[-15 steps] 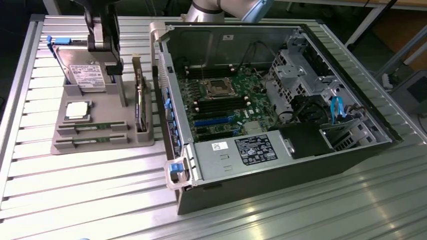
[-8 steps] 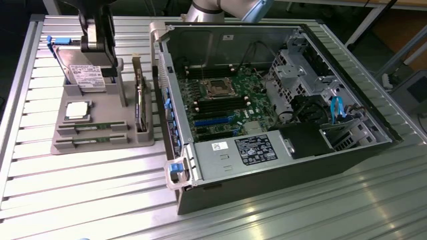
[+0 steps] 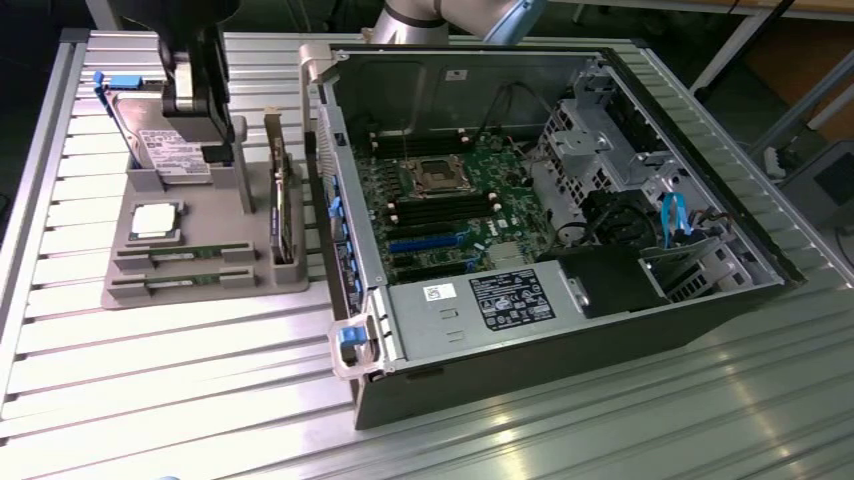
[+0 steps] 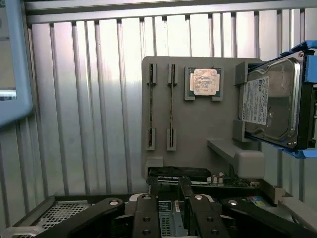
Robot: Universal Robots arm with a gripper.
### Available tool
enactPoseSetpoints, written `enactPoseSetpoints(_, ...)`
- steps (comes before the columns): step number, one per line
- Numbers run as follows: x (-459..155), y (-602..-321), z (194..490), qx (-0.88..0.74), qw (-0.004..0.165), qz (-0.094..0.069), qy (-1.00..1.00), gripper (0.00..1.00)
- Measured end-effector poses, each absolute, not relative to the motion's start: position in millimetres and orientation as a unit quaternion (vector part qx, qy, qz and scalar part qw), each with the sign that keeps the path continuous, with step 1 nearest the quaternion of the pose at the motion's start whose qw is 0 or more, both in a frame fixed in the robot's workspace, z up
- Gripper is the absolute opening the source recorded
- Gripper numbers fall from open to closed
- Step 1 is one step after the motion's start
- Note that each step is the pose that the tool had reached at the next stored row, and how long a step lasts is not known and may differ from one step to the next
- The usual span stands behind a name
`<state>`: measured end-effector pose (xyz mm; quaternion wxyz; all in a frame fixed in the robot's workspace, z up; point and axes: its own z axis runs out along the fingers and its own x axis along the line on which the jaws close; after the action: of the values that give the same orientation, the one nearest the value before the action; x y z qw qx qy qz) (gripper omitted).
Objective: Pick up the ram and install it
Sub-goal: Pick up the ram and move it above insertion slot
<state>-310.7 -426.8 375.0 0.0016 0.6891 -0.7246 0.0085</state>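
Note:
Two green ram sticks lie in slots at the front of the grey holder (image 3: 200, 300), one (image 3: 183, 254) behind the other (image 3: 183, 283). In the wrist view they appear edge-on as thin strips (image 4: 151, 101) (image 4: 172, 101). My black gripper (image 3: 207, 145) hangs above the back of the holder, over the hard drive (image 3: 167, 150), well clear of the ram. In the wrist view the gripper (image 4: 169, 184) is open, with nothing between its fingers (image 4: 153, 191).
The holder also carries a square silver processor (image 3: 154, 220) (image 4: 204, 82) and a tall card standing on edge (image 3: 280, 210). On the exterior view's right lies the open computer case (image 3: 561, 345), with black memory slots (image 3: 447, 207) beside the processor socket (image 3: 434, 180).

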Motion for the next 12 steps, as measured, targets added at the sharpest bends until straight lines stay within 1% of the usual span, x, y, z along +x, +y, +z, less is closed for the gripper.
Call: enactPoseSetpoints(12,-310.7,-428.2,361.7,0.690,0.002,0.009,-0.724,0.29)
